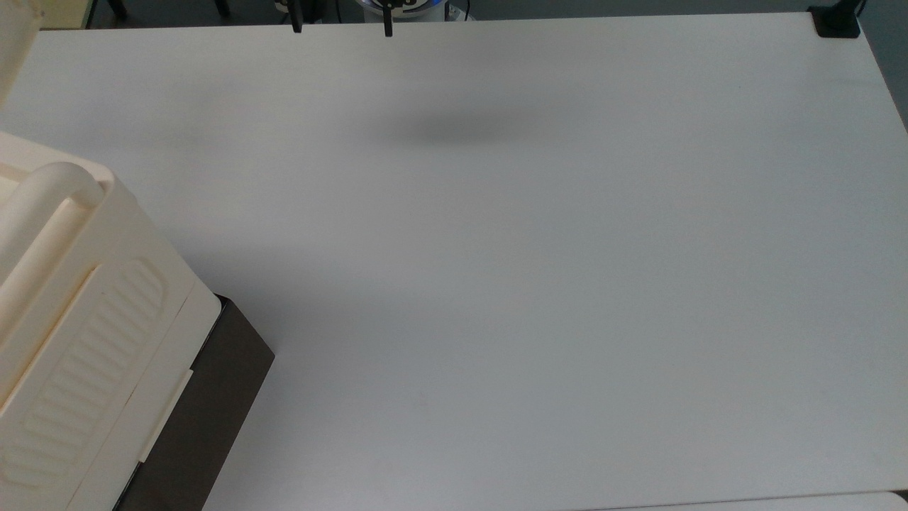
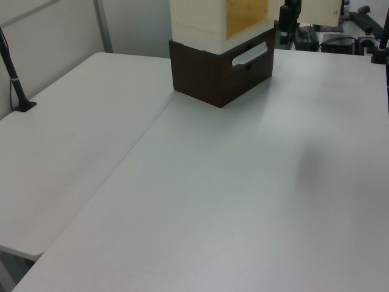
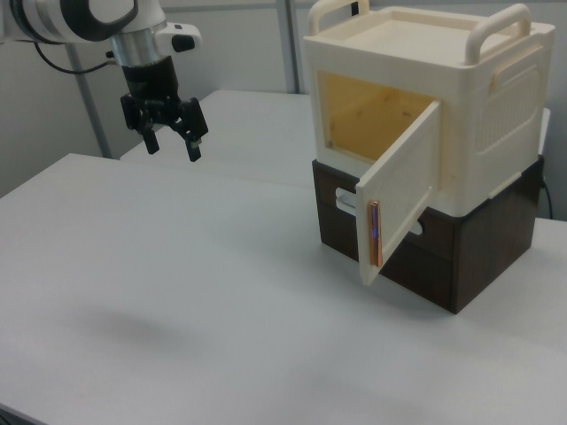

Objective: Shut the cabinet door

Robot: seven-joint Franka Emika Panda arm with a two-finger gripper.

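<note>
Top view: cabinet (image 1: 92,341) at the lower left corner of the white table (image 1: 532,248), cream body over a dark brown base (image 1: 206,419), thick rounded bar handle (image 1: 42,213) running along its upper edge, ribbed recessed panel (image 1: 85,369) on the side facing up and to the top view's right; long axis of the box slanting from upper left to lower right. Cream sliver of the cabinet door (image 1: 14,42) at the top left corner, well apart from the body. Two dark fingertips of the gripper (image 1: 340,25) poking in at the top edge, apart from each other, with a soft shadow (image 1: 454,131) on the table below them. Left view: cabinet (image 2: 200,15) at the far end of the table (image 2: 231,182), brown base (image 2: 213,70) with a pale pull (image 2: 249,55), yellowish interior (image 2: 246,11) exposed toward the left view's right. Right view: cabinet (image 3: 478,115) on the right view's right, front opening facing the right view's left; door (image 3: 403,190) upright, hinged on its right edge, swung out wide so its free edge points toward the camera, long axis vertical, a thin orange strip (image 3: 375,232) down that free edge. Gripper (image 3: 171,133) up at the right view's upper left, hanging above the table, well apart from the door, fingers spread and holding nothing.
</note>
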